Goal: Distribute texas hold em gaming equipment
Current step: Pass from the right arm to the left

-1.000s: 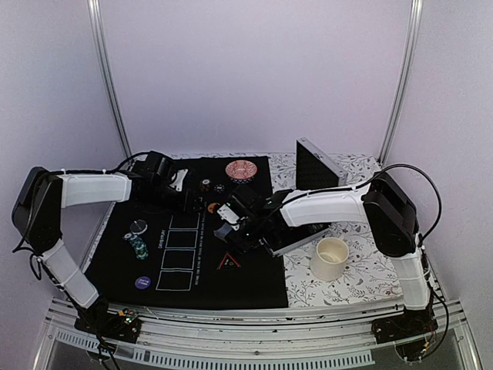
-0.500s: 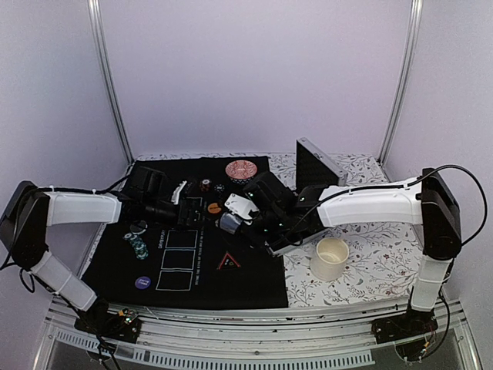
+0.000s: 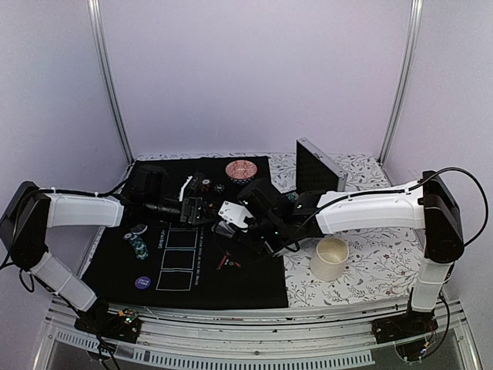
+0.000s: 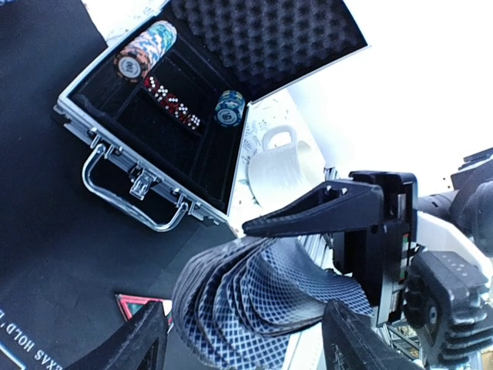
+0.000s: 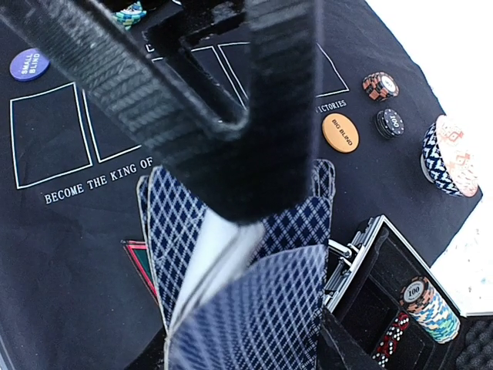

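A fanned bundle of blue-backed playing cards [image 4: 262, 293] [image 5: 231, 262] hangs over the black mat [image 3: 115, 262] between both arms. My right gripper [image 5: 246, 347] [image 3: 231, 225] is shut on it, one finger pressing the top of the fan. My left gripper [image 4: 248, 312] [image 3: 196, 208] stands open, its fingers wide on either side of the fan. On the mat lie a red triangle marker [image 3: 229, 263] [image 5: 137, 258], a purple disc [image 3: 142, 283] [image 5: 29, 64], an orange disc [image 5: 340, 132], a green chip stack [image 3: 139, 247] and two short chip stacks.
An open metal case [image 4: 154, 116] with chip stacks and red dice sits right of the mat, its lid [image 3: 316, 166] upright. A red patterned bowl [image 3: 241, 169] stands at the mat's far edge. A white cup [image 3: 331, 258] stands on the floral cloth.
Both grippers have come together over the mat's middle. The left one reached right and opened around the cards; the right one barely moved with the cards, the left one now hiding the orange disc from above.
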`<action>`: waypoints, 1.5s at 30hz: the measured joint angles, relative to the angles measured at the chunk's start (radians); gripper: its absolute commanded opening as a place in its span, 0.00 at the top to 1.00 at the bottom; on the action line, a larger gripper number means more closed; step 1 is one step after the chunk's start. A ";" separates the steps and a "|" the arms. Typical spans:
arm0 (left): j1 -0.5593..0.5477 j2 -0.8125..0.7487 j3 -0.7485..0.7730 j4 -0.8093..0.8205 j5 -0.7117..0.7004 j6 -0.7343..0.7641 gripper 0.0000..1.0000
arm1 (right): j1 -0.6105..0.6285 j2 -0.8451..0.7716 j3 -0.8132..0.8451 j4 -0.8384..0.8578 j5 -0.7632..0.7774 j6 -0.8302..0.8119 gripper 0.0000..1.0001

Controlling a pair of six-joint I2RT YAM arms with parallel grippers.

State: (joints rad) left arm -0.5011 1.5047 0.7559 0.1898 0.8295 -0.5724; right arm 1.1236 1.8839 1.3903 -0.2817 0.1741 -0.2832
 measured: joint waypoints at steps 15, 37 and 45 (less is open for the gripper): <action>0.055 -0.088 -0.013 -0.154 -0.034 0.075 0.17 | 0.004 0.000 0.000 0.021 0.023 -0.026 0.55; 0.006 0.087 0.042 -0.042 0.018 -0.025 0.14 | 0.015 0.004 0.011 0.021 0.056 -0.051 0.56; -0.005 0.088 0.042 -0.023 0.095 -0.024 0.40 | 0.015 0.023 0.027 0.019 0.074 -0.059 0.56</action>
State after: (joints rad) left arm -0.5064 1.5925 0.7979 0.1665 0.9245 -0.5968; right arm 1.1389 1.9068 1.4174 -0.2623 0.2478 -0.3420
